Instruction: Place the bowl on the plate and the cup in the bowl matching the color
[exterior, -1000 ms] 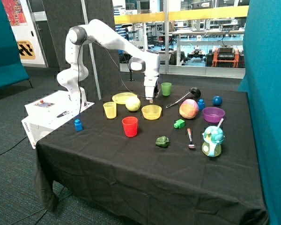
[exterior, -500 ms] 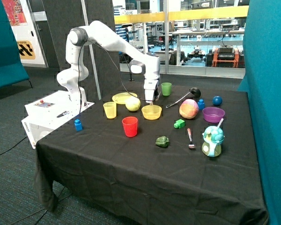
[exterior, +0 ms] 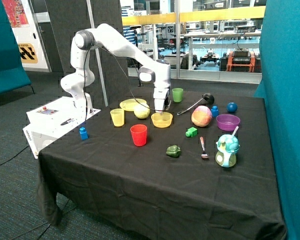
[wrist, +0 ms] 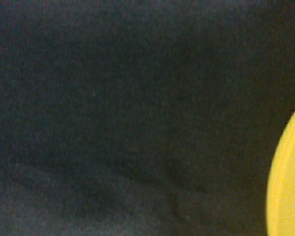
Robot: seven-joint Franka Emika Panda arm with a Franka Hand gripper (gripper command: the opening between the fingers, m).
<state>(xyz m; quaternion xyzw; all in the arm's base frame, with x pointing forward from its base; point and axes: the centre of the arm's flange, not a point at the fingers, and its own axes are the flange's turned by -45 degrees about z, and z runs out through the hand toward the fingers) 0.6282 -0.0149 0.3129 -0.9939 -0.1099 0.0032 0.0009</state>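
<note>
Outside view: jaws low at the yellow bowl's far rim

Outside view shows the white arm (exterior: 115,45) bent down over the black-clothed surface (exterior: 155,170), with the jaws (exterior: 160,113) down at the far rim of the yellow bowl (exterior: 162,120). Whether they are parted or closed, or grip the rim, cannot be told here. The bowl sits on the cloth directly below the jaws, not on the pale yellow plate (exterior: 131,104), which lies behind and to the side with a yellow-green round fruit (exterior: 142,111) at its edge. The yellow cup (exterior: 117,117) stands upright to the left of that fruit, apart from the bowl. A red cup (exterior: 138,135) stands in front of the jaws, nearer the camera; a green cup (exterior: 177,94) stands behind them. A purple bowl (exterior: 227,121) sits well off to the other side.

Wrist view shows mostly dark cloth (wrist: 128,113), with 1 curved yellow edge (wrist: 287,187) at the border; the fingers do not show.
</note>
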